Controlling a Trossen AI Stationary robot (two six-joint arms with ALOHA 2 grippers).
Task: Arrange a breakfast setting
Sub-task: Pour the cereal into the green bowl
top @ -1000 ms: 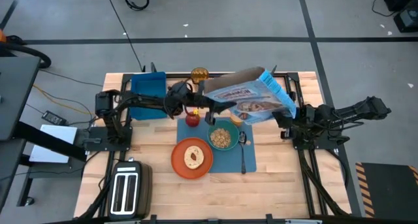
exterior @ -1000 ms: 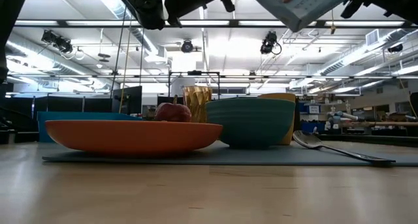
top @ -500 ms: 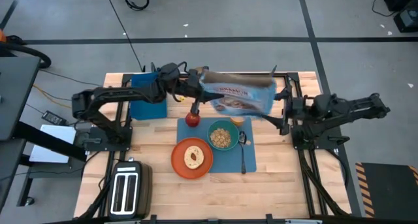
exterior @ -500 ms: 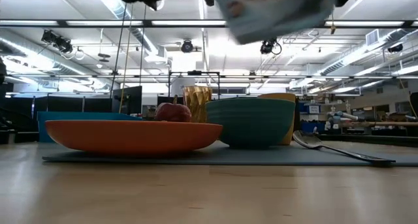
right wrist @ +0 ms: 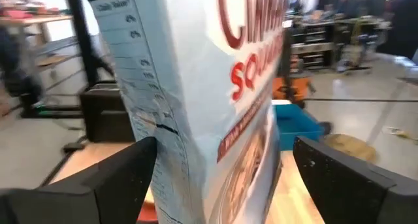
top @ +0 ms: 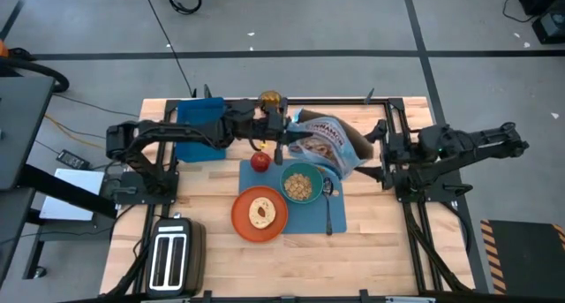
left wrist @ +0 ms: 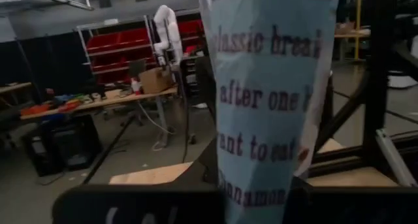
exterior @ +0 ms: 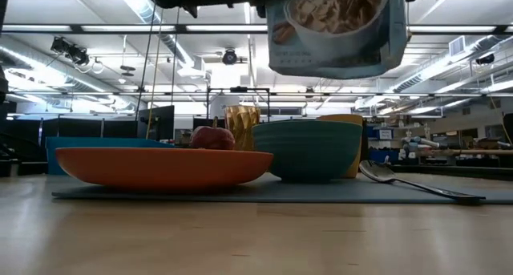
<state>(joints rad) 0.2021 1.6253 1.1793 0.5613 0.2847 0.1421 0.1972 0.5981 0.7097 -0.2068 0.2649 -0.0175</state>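
Light wooden table (top: 380,241) with black frame rails at both sides. Flat on its middle, a blue placemat (top: 305,216) (an orange plate (top: 245,222) overlapping its left edge). At the back left, a deep blue bin (top: 199,119). At the front left corner, a silver two-slot toaster (top: 170,258). Behind the placemat, a gold-coloured glass (top: 269,100).

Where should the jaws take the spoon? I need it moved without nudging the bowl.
Take the spoon at its handle, from straight above, jaws across the shaft. It lies flat on the placemat; its head sits beside the bowl, while the handle end lies clear.
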